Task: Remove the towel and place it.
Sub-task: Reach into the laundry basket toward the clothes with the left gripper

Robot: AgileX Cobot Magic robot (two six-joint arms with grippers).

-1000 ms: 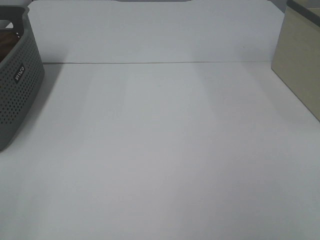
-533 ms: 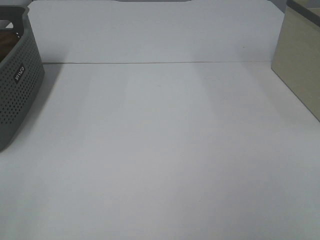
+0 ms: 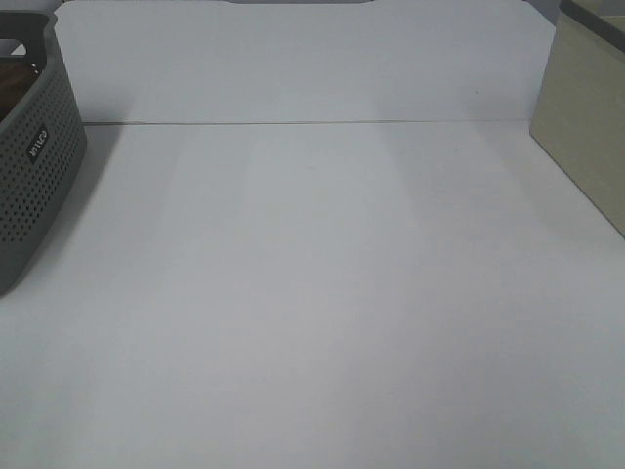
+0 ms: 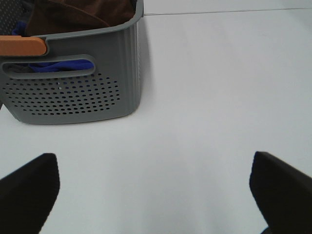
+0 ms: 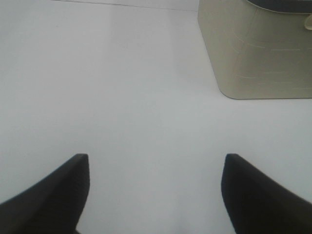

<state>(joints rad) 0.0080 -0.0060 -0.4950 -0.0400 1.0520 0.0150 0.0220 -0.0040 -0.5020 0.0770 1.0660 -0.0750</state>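
The dark brown towel [image 4: 80, 10] lies inside a grey perforated basket [image 4: 73, 92], seen in the left wrist view; a sliver of it shows in the exterior high view [image 3: 12, 83] at the far left. My left gripper [image 4: 156, 195] is open and empty over the white table, a short way from the basket's side. My right gripper [image 5: 156, 192] is open and empty over the table, near a beige bin [image 5: 258, 53]. Neither gripper shows in the exterior high view.
The grey basket [image 3: 34, 166] stands at the table's left edge, with blue cloth [image 4: 58, 66] and an orange handle piece [image 4: 22, 46] in it. The beige bin [image 3: 586, 127] stands at the right edge. A white back wall [image 3: 293, 59] runs along the far side.
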